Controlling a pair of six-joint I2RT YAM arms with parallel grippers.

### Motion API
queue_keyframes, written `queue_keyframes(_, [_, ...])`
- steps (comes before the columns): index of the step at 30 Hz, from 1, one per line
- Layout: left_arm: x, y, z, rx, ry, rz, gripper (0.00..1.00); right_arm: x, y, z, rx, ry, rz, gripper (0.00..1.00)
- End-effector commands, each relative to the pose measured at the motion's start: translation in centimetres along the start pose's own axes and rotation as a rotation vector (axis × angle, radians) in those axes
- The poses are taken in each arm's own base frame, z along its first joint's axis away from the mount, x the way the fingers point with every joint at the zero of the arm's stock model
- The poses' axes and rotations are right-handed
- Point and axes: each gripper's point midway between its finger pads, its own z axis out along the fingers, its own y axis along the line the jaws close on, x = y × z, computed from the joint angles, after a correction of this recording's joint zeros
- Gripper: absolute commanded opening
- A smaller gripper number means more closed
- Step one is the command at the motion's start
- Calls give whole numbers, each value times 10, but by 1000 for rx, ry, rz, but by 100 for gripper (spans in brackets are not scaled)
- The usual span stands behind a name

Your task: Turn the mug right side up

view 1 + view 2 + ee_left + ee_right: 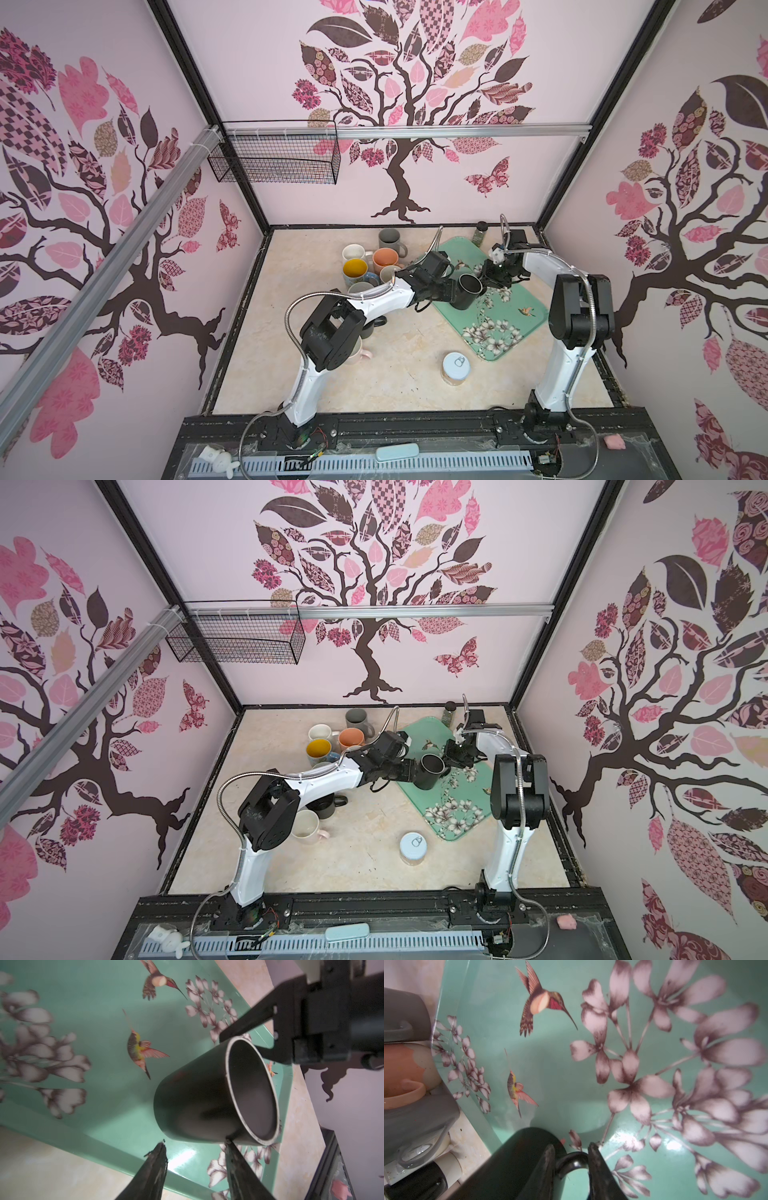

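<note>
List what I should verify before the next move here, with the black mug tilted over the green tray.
1. Right tool shut on the handle of the black mug: ok, its fingers close on both sides.
2. Left tool free of the mug: not ok; it is open, with one fingertip touching the wall near the rim.
3. Mug upright: not ok; it is tilted, mouth up and sideways.
4. Green tray bare beneath the mug: ok.
5. Mug base lifted off the tray: cannot tell.
</note>
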Motion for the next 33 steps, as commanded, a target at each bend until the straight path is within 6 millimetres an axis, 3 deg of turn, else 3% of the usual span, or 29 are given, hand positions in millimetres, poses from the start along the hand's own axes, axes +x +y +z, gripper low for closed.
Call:
queue_keyframes(1, [-9,9,-7,-19,-55,2,48,18,12,-15,-9,22,0,30])
queue_keyframes(9, [-17,22,-8,-21,-65,-28,48,21,23,-36,-48,-44,-24,31])
queue_keyframes(14, [-22,21,-14,-10,-73,-25,48,18,20,-71,56,-202,-61,33])
queue_keyframes(17, [-21,16,-15,14,-67,-23,48,31,43,-87,132,-309,-152,43])
queue_keyframes(21, [-20,14,-19,30,-64,-43,48,66,88,-80,54,-334,-153,50])
queue_keyframes(25, [-22,34,-43,-22,-94,-109,48,85,112,-69,72,-362,-116,56])
queue_keyframes(30, [-26,70,-82,-100,-138,-170,49,88,99,-44,165,-326,-11,66])
queue_keyframes(33, [-27,79,-103,-128,-155,-173,49,85,89,-31,215,-323,27,71])
